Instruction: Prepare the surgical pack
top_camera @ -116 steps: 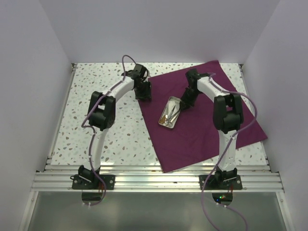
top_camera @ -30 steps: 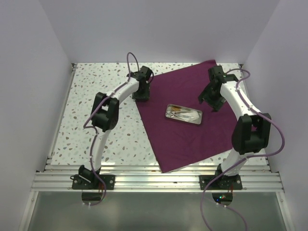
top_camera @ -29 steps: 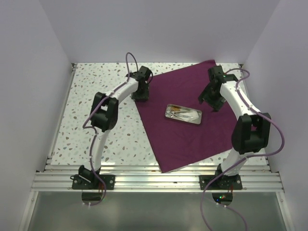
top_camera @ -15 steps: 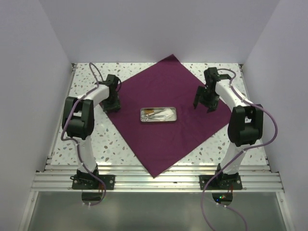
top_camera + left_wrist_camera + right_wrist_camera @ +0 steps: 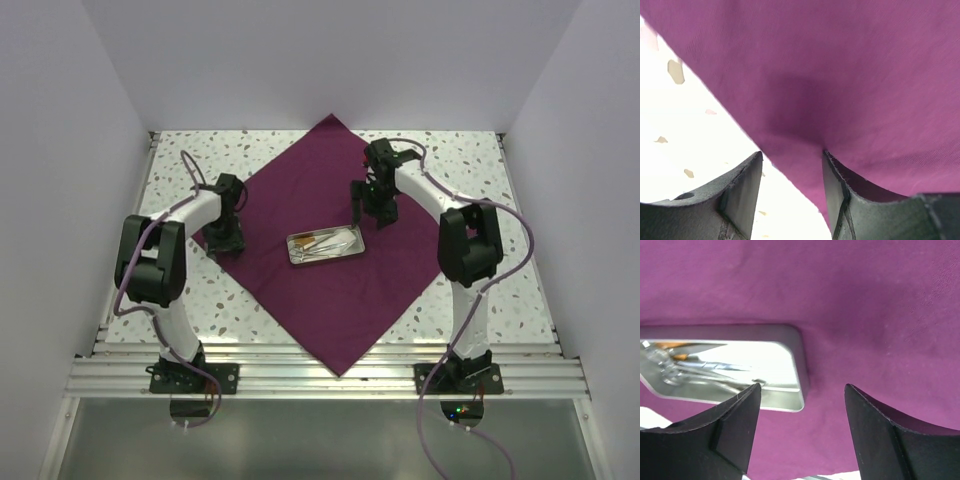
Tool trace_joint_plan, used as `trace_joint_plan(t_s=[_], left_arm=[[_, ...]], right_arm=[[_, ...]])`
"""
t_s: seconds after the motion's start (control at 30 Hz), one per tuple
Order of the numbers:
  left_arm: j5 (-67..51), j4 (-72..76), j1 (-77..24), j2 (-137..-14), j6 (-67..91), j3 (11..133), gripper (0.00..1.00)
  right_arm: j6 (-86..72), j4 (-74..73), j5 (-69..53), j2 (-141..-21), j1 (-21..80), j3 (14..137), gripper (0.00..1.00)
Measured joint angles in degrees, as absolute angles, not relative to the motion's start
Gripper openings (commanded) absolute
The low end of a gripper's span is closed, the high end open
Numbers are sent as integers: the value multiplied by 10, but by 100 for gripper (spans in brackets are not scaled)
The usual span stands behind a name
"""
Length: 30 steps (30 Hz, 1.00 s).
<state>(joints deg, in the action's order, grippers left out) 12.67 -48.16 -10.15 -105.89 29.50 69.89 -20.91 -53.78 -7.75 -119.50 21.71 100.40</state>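
The surgical pack's plum-purple cloth (image 5: pixel 330 295) lies flat on the table as a diamond. A small steel tray (image 5: pixel 325 245) with steel instruments (image 5: pixel 695 371) and an orange strip (image 5: pixel 676 346) sits at its middle. My left gripper (image 5: pixel 228 243) is down at the cloth's left corner. Its jaws stand apart, and its right fingertip (image 5: pixel 832 165) presses on the cloth (image 5: pixel 840 75), whose edge runs between them. My right gripper (image 5: pixel 370 214) hangs open over the cloth just right of the tray's end (image 5: pixel 799 365), with nothing between the jaws of this gripper (image 5: pixel 802 390).
The speckled white tabletop (image 5: pixel 180 285) shows around the cloth, bounded by white walls on three sides. A metal rail (image 5: pixel 320 370) with both arm bases runs along the near edge. The cloth's near corner lies over that rail.
The cloth has slid left and turned into a diamond, carrying the tray with it. The left gripper has moved left, and the right one is close to the tray.
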Motion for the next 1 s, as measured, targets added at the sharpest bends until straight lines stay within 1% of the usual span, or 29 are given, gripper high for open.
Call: trace_joint_plan(t_s=[0.07, 0.17, 0.43, 0.5, 0.53, 0.6, 0.63, 0.73, 0.8, 0.87, 0.93, 1.0], left_arm=[[126, -498, -102, -1055, 296, 700, 56], [126, -519, -102, -1053, 296, 717, 56], [125, -534, -102, -1055, 295, 811, 55], [120, -535, -102, -1057, 295, 832, 55], [118, -534, -102, -1058, 295, 836, 55], [112, -535, -102, -1058, 295, 840, 55], [109, -535, -102, -1058, 295, 840, 55], [104, -540, -102, -1058, 295, 840, 55], [101, -542, -102, -1058, 295, 840, 55], [100, -544, -102, -1057, 295, 840, 55], [97, -546, -102, -1057, 295, 840, 55], [96, -548, -102, -1057, 295, 840, 55]], right_arm=[[-209, -538, -77, -1207, 214, 1007, 66], [-208, -541, -78, -1222, 211, 1011, 63], [-208, -541, -86, -1237, 230, 1016, 59], [-210, -540, -86, -1237, 236, 1016, 53], [-212, -540, -86, -1238, 238, 1016, 46], [-220, -539, -86, -1241, 242, 1016, 40], [-223, -539, -85, -1244, 243, 1016, 33], [-241, -541, -77, -1254, 243, 1016, 22], [-255, -544, -67, -1258, 243, 1016, 20], [-264, -549, -58, -1261, 242, 1021, 12], [-267, -557, -51, -1264, 243, 1029, 10], [-268, -568, -40, -1268, 244, 1037, 9]])
